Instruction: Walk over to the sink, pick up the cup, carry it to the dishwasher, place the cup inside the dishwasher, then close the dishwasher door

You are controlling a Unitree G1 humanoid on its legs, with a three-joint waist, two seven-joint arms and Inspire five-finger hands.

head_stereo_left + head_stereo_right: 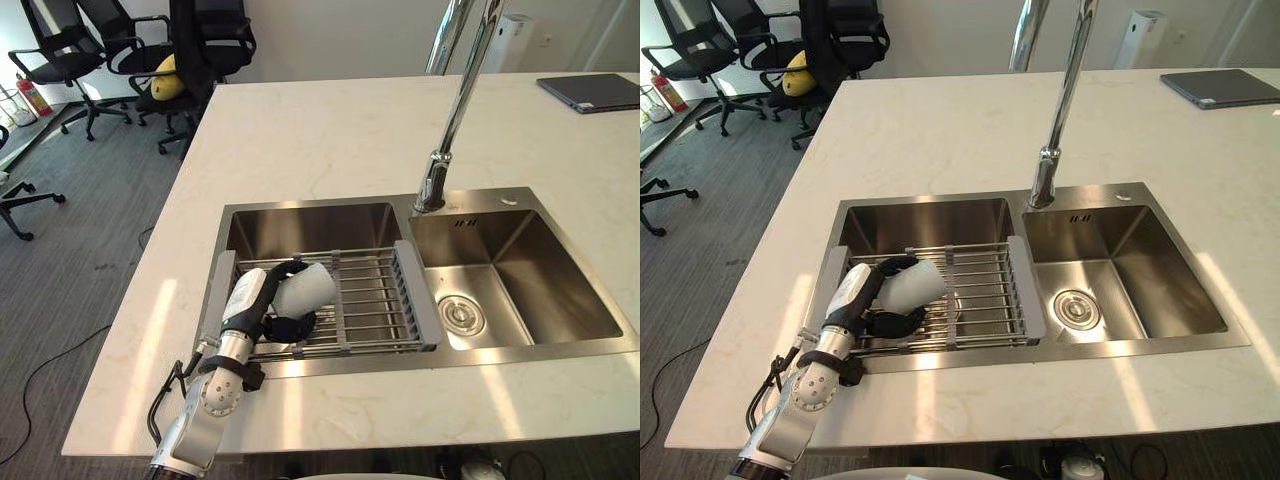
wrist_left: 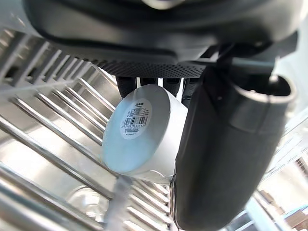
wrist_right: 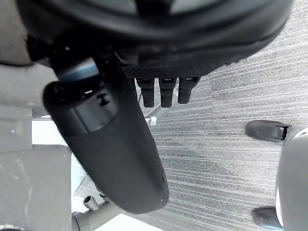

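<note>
A white cup lies tilted on the grey wire rack across the left basin of the steel sink. My left hand reaches in from the front counter edge, its thumb on the cup's near side and its fingers curled round the far side. In the left wrist view the cup's base, with a barcode sticker, faces the camera between the thumb and the fingers behind it. My right hand hangs over grey carpet with relaxed fingers, holding nothing.
A tall chrome faucet rises between the two basins. The right basin holds only its drain. A dark laptop lies at the far right of the white counter. Black office chairs stand beyond the counter's far left.
</note>
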